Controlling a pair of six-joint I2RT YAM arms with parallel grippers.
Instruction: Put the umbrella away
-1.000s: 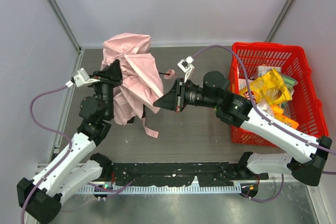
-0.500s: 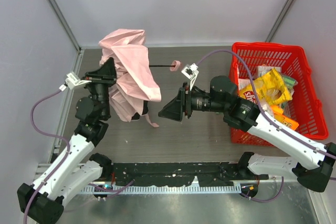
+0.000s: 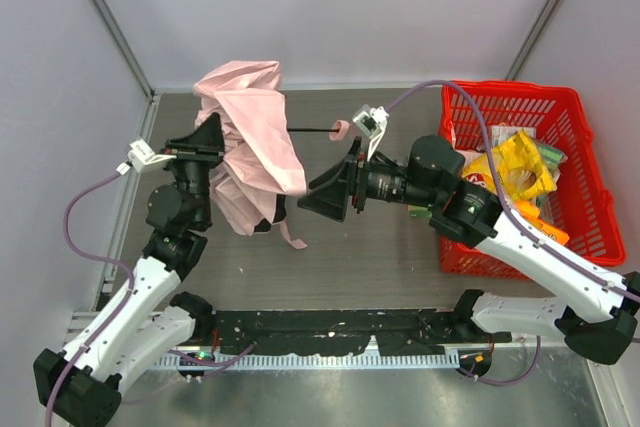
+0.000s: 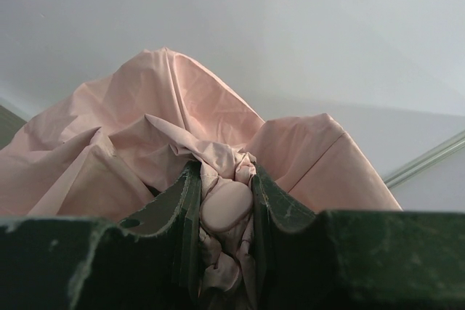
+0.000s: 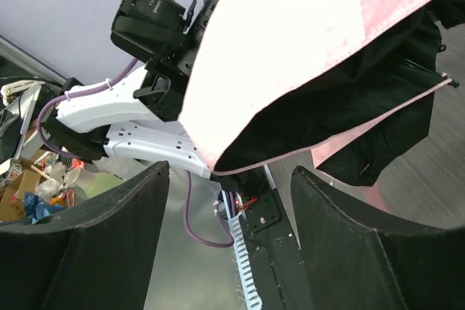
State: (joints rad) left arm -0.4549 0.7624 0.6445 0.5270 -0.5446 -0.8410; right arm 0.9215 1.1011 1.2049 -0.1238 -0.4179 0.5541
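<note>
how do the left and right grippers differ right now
The left gripper is shut on the bunched top of the pale pink fabric umbrella; the right gripper is open, holding nothing. The left gripper meets the canopy's pink outside; the right gripper faces its dark underside. Both point at the umbrella.

In the right wrist view the umbrella (image 5: 305, 41) runs off the top edge, washed out white.

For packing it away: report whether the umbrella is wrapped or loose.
Loose. The umbrella hangs in crumpled folds, strap dangling unfastened, shaft sticking out.
</note>
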